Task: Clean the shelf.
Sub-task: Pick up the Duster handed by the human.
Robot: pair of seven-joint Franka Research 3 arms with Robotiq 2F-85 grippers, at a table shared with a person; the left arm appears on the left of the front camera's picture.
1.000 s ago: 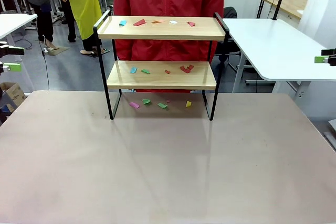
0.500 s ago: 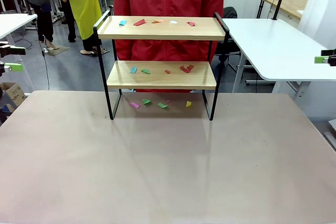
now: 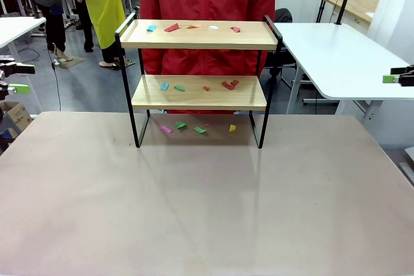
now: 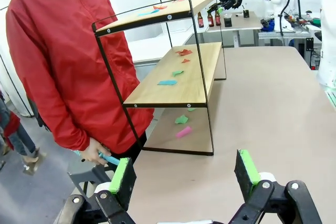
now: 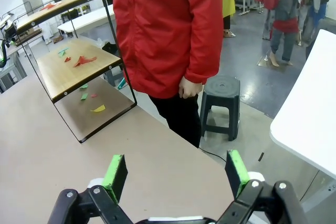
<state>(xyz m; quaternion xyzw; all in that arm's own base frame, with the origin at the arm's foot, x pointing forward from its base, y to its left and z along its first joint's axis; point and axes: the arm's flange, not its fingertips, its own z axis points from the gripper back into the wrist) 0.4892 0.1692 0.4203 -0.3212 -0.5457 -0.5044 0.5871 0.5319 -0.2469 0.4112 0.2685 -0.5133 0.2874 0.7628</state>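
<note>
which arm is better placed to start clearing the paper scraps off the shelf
Probably left: both are open, but the left gripper faces the shelf end-on, scraps ahead; the right gripper faces the person.

I count one shelf (image 3: 197, 42) with two boards, plus my left gripper (image 4: 184, 171) and right gripper (image 5: 176, 172). Paper scraps (image 3: 171, 28): five on the top board (image 3: 252, 33), four or five on the lower board (image 3: 194, 100), five on the desk (image 3: 207, 198) beneath.

left end effector (image 3: 19, 78) slightly lower and further in, right end effector (image 3: 394, 75) likewise dropped, edged inward
</note>
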